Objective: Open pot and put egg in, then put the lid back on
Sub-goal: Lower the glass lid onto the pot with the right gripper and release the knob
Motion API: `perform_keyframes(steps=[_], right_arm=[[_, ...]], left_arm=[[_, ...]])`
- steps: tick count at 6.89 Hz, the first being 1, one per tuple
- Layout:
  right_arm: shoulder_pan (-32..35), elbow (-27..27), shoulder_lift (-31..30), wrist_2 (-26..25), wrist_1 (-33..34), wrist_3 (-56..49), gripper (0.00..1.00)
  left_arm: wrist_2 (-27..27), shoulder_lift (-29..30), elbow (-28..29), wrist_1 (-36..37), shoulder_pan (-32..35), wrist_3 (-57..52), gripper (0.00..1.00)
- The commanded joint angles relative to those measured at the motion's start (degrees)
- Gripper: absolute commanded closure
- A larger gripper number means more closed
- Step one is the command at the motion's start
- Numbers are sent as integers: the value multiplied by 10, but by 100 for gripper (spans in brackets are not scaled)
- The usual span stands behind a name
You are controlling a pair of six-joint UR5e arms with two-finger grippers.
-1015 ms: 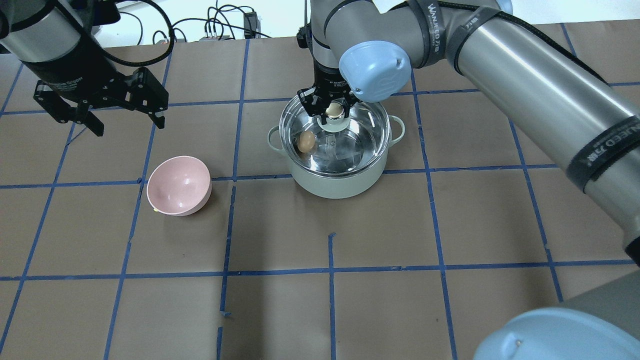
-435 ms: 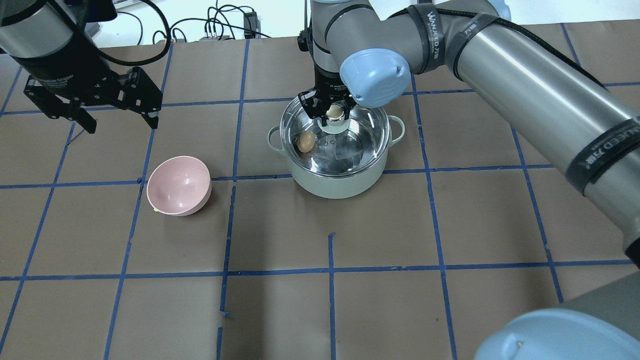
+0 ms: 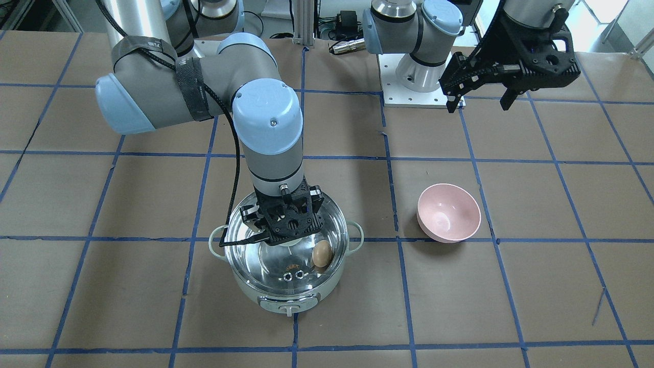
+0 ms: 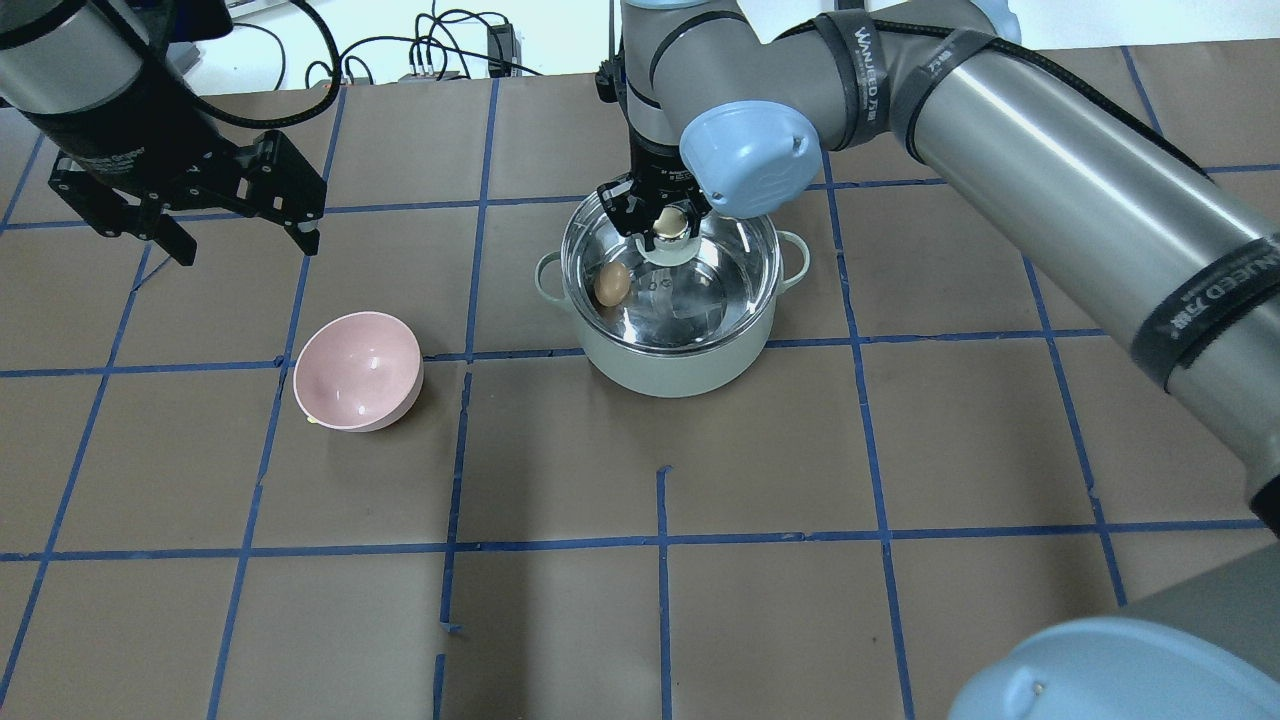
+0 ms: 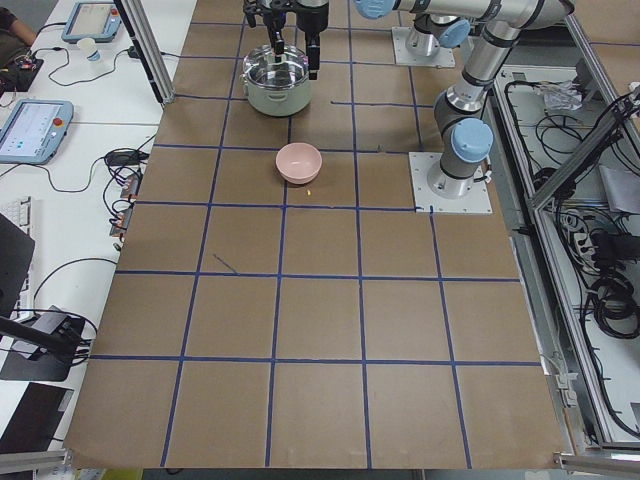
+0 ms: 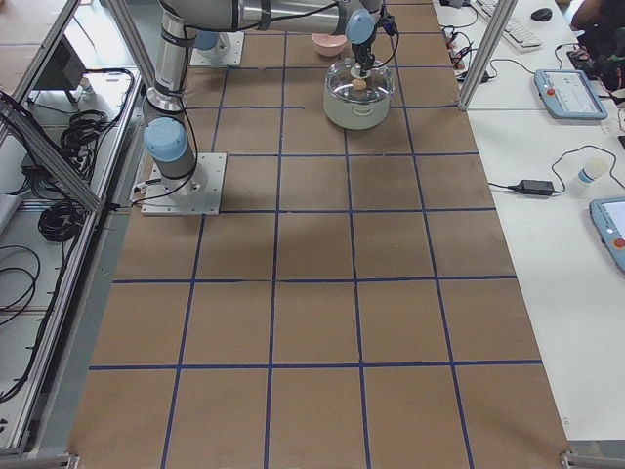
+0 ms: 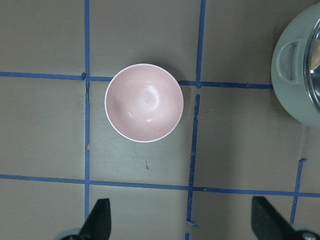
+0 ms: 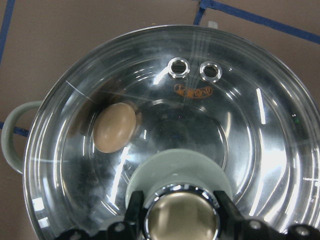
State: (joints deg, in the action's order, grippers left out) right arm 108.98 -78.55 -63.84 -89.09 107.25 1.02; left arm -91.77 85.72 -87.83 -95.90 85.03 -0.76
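Observation:
The mint-green pot (image 4: 680,365) stands at the table's middle back, its knob (image 3: 287,308) facing away from me. The glass lid (image 4: 725,270) lies on its rim, vent holes (image 8: 179,66) away from me. The tan egg (image 4: 612,283) rests inside the pot under the glass, also in the right wrist view (image 8: 115,127). My right gripper (image 4: 668,222) is shut on the lid's cream knob, fingers (image 8: 134,206) on both sides. My left gripper (image 4: 247,249) is open and empty, high above the table to the left of the pot.
An empty pink bowl (image 4: 357,370) sits left of the pot and nearer to me, below the left wrist camera (image 7: 144,102). Cables (image 4: 440,50) lie past the table's far edge. Blue tape lines grid the brown table (image 4: 660,600).
My left gripper has hardly moved, staying open. My right gripper stays on the lid's knob over the pot, hardly moved.

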Motion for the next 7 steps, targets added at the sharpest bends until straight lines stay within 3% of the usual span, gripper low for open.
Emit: perform_keyframes(steps=[1,2,3,4,5,6,7], right_arm=[[0,-2,0,-3,2,0,96],[1,-2,0,-3,6,4,96],[0,-2,0,-2,6,12,89],[0,-2,0,-3,8,10,75],[1,-2,1,-5,16,4,19],[1,-2,0,-5,16,4,0],[1,1,-1,-5,17,6,0]], left_arm=[[1,-4,-1,1,-1,2,1],[1,-6,-3,1,-1,2,1],[0,-7,-2,1,-1,2,1],[0,-7,-3,1,-1,2,1],[1,-7,-3,1,-1,3,1],[4,-7,-2,1,-1,4,1],[4,-7,-2,1,-1,4,1]])
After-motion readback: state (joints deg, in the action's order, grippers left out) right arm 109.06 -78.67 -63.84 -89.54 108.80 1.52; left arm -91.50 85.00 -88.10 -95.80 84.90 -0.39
